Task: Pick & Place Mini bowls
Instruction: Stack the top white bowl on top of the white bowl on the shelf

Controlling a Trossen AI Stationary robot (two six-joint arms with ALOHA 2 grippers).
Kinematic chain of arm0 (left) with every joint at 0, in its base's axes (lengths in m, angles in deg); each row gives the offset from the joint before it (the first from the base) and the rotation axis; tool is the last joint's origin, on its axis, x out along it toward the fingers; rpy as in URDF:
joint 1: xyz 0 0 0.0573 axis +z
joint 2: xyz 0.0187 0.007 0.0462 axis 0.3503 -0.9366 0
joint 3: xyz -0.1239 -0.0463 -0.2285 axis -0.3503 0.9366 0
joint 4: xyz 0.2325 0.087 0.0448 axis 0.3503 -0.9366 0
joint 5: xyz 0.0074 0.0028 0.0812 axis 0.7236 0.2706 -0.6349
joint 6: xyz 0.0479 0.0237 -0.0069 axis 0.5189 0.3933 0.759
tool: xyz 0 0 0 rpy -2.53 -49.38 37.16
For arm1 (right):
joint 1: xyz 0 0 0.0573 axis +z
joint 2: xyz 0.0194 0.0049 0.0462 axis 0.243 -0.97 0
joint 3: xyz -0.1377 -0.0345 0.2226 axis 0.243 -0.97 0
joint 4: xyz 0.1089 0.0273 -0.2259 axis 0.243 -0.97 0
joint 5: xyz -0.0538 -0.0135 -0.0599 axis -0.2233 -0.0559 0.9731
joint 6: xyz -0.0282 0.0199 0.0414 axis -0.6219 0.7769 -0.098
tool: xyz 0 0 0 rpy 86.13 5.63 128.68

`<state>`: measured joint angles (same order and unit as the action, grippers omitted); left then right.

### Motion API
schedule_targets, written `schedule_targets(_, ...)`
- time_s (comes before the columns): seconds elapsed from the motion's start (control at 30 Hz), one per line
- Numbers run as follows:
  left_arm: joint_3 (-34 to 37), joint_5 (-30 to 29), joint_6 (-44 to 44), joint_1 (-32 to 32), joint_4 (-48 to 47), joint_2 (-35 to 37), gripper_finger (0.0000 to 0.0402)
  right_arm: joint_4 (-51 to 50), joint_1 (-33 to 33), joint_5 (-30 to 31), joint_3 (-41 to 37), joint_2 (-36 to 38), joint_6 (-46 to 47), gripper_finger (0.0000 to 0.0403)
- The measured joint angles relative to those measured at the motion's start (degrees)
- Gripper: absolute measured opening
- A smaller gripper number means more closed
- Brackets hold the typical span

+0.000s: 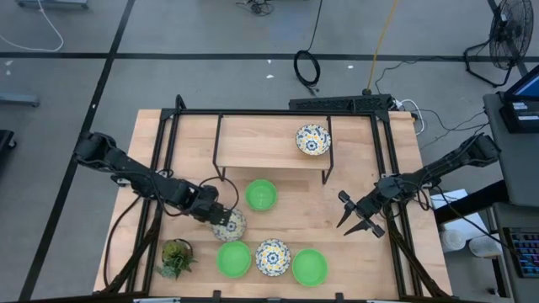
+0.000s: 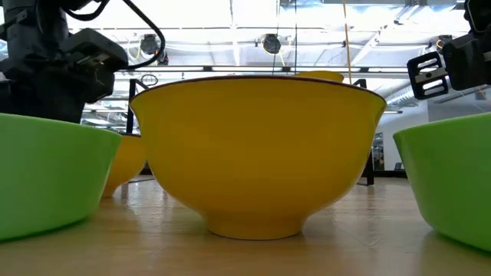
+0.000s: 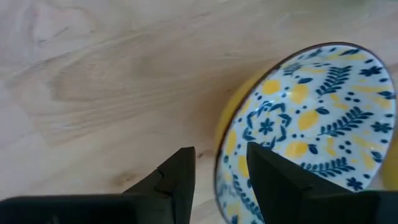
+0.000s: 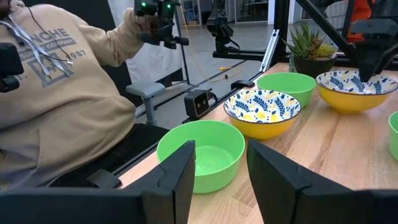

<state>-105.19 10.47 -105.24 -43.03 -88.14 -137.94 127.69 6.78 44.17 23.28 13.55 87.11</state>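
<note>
Bowls are scattered over a pale wooden table point(image 1: 202, 135) framed by a black metal rack point(image 1: 221, 143). Three green bowls point(image 1: 261, 194) and three patterned bowls point(image 1: 273, 257) with yellow outsides are in sight: one patterned bowl sits on the raised shelf point(image 1: 253, 139) at the back, a green one lies near the middle, and a row of three runs along the front edge beside a small potted plant point(image 1: 176, 257). The left gripper point(image 3: 221, 174) is down at the remaining patterned bowl point(image 3: 311, 118), its fingers open and straddling the rim, one inside and one outside, not yet squeezing. The right gripper point(image 1: 355, 217) hovers open over bare table on the right. The bowls look hard, glazed and smooth, so probably light but slippery and liable to chip; pinching the thin rim wall, as set up here, seems the only practical hold. Beyond the table lie a grey floor with cables and a fan, and a person in a tan hooded sweatshirt point(image 4: 56, 87) sits close by the front edge.
</note>
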Motion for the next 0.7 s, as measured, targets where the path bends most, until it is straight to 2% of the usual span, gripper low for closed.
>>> schedule_targets(0.23,0.0,-1.3,0.4,-0.1,-2.7,0.0,0.0147,0.0,0.0,0.0,0.0,0.0,0.0,0.0132)
schedule_targets(0.57,0.0,-3.1,8.6,-0.4,-2.4,0.0,0.0147,0.0,0.0,0.0,0.0,0.0,0.0,0.0132)
schedule_targets(0.7,0.0,-3.2,9.3,-0.4,-2.4,0.0,0.0147,0.0,0.0,0.0,0.0,0.0,0.0,0.0132)
